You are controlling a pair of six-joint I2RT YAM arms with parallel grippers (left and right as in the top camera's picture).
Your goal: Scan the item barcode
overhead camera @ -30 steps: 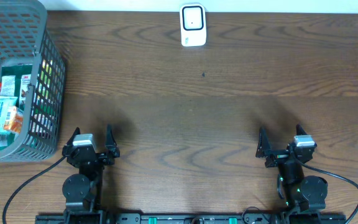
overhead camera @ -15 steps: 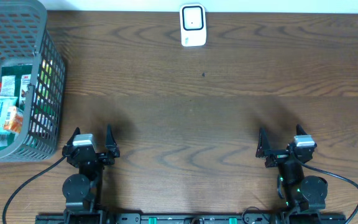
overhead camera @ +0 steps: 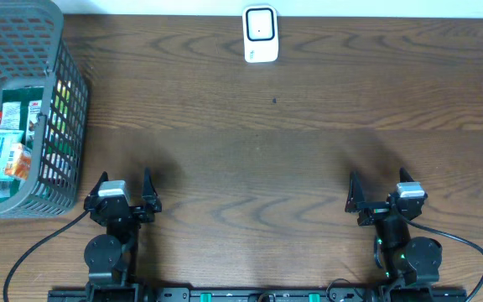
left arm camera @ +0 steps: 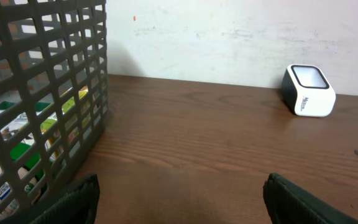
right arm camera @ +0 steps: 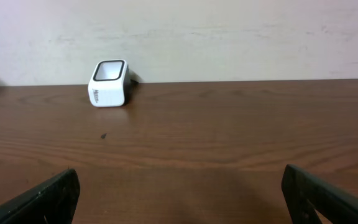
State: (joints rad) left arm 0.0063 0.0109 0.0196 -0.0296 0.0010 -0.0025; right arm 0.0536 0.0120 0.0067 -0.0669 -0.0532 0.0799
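Both left gripper (overhead camera: 125, 179) and right gripper (overhead camera: 378, 181) fully agape, empty.

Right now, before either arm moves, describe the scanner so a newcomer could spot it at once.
On the wooden table, look along the far edge, against the pale wall, about midway. The scanner stands there alone: a small white block with a dark window. Its only neighbour, a grey mesh basket of packets, sits at the left end.
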